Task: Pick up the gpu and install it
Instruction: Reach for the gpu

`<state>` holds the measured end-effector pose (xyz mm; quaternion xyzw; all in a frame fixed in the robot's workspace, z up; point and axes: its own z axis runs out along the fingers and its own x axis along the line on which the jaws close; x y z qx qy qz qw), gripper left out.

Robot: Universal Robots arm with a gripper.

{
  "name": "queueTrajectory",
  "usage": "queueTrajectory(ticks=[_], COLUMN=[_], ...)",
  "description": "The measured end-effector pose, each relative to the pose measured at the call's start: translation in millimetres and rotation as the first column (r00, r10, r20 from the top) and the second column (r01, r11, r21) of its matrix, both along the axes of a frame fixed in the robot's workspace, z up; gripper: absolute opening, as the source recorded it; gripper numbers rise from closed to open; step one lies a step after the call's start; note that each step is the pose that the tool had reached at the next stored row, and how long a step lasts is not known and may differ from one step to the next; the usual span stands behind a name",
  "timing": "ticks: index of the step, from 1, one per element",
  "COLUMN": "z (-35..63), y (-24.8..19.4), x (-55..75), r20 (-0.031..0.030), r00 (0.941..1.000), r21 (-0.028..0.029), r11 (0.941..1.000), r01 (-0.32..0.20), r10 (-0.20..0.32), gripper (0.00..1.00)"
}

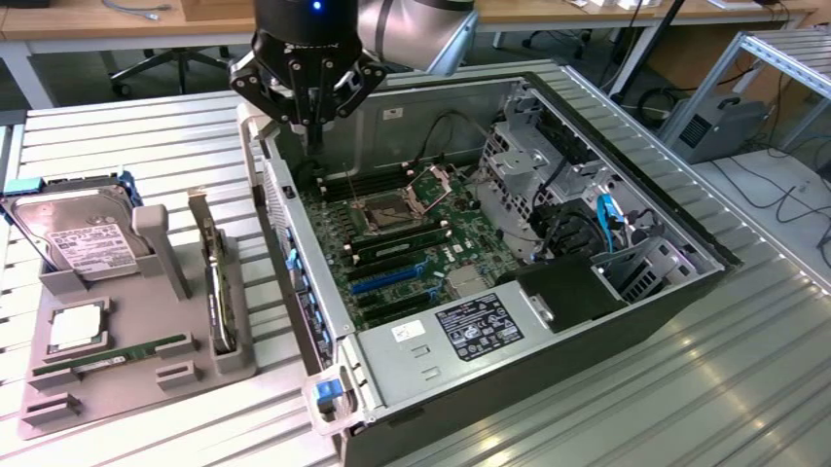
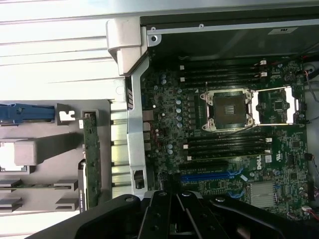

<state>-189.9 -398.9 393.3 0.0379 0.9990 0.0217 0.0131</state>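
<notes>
The claw [image 1: 313,144] hangs pinched shut and empty over the open computer case [image 1: 559,389], just inside its wall. The gpu [image 1: 218,282] stands on edge in a grey holder [image 1: 97,404] just outside that same wall, apart from the claw. The holder's slot hides its lower edge, and its faces are hard to make out.

One gpu [image 1: 216,282], one hard drive [image 1: 81,238], one RAM stick [image 1: 111,355], one case [image 1: 585,370].
</notes>
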Motion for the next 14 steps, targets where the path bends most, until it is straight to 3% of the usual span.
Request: queueTrajectory(ticks=[14], z=[0.0], y=[0.0], x=[-5.3], r20=[0.0000], r00=[1.0000], r21=[0.0000], r11=[1.0000], r01=[0.000], r10=[0.000], gripper=[0.11])
